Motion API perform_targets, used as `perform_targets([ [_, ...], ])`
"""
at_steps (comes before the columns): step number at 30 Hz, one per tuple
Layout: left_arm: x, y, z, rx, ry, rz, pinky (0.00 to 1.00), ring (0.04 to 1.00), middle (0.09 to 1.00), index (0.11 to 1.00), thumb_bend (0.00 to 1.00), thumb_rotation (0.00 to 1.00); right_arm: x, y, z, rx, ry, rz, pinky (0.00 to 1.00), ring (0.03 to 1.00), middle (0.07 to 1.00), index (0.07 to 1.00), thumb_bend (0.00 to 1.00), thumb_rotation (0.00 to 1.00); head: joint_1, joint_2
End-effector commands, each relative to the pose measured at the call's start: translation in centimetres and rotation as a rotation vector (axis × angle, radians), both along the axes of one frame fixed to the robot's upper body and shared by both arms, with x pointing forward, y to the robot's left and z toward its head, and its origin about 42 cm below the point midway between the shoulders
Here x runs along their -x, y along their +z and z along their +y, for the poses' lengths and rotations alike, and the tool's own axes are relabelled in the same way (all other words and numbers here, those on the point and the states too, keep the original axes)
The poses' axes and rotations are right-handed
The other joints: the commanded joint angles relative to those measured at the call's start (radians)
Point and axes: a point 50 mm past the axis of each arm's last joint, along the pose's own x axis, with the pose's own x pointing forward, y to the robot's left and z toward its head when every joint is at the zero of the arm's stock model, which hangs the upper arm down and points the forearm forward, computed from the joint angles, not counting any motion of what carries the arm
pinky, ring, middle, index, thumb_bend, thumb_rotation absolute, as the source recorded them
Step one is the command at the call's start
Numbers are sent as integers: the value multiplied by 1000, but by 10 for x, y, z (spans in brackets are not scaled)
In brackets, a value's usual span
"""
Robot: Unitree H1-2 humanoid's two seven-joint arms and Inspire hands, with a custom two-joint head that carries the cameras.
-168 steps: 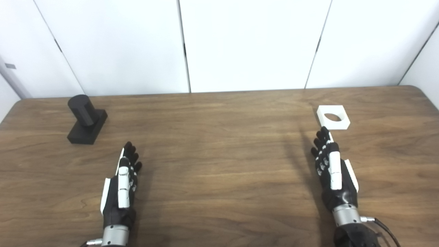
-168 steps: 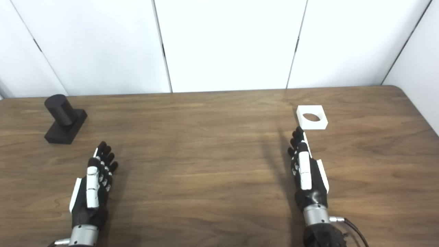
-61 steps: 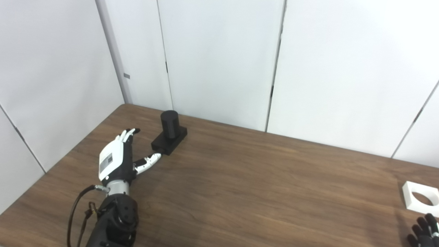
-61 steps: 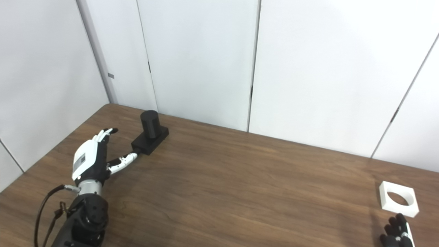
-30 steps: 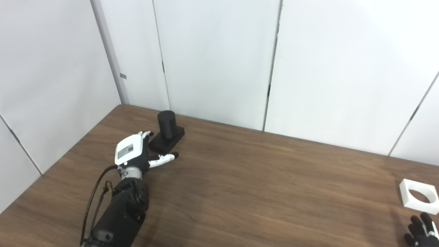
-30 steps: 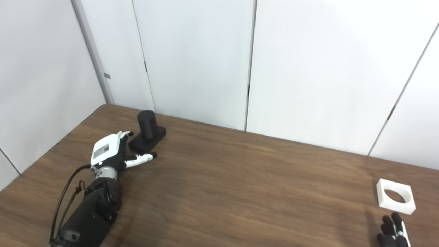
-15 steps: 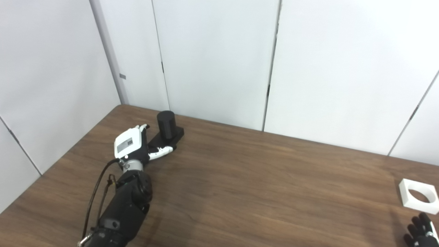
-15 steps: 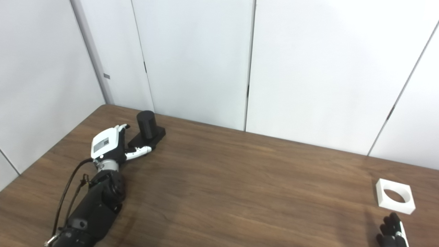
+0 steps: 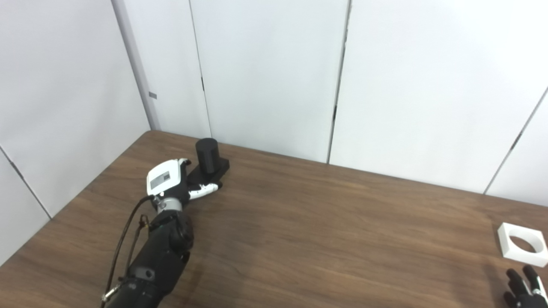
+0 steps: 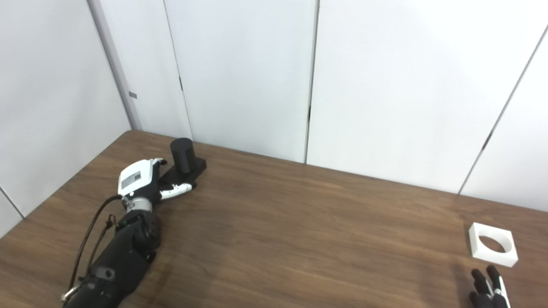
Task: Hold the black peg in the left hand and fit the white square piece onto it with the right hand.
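Presumably rigid, light; best gripped by black peg [image 9: 207, 155] base. Left hand [image 9: 171, 185] spread there, unclamped; right hand [image 10: 488, 286] open, empty.

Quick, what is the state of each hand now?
Left hand: open, at the black peg base, not closed on it.
Right hand: mostly out of view; open and empty.

You only get the fingertips of the right hand [image 10: 488, 284]; the bottom edge cuts off the rest, but it is open. The left hand [image 9: 168, 185] covers the near end of the black peg [image 9: 208, 162] base, hiding whether its fingers [image 9: 204, 188] grip or merely touch.
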Motion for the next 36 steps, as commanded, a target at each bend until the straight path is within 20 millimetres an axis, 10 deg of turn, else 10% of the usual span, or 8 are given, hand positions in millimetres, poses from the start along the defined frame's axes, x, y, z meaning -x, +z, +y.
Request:
perform_targets([
  [1, -17, 32, 2, -61, 0, -84, 922, 930, 903, 819, 928, 618, 14, -16, 2, -38, -11, 58, 1000, 997, 953, 1000, 532, 757, -4, 6],
  [24, -24, 32, 0, -126, 21, 23, 905, 910, 874, 767, 917, 654, 15, -14, 3, -57, -6, 44, 1000, 997, 969, 1000, 514, 749, -3, 16],
  [36, -22, 30, -1, -207, 25, 33, 868, 885, 850, 762, 874, 450, 15, -13, 3, -60, -4, 34, 1000, 1000, 969, 1000, 508, 735, -3, 16],
])
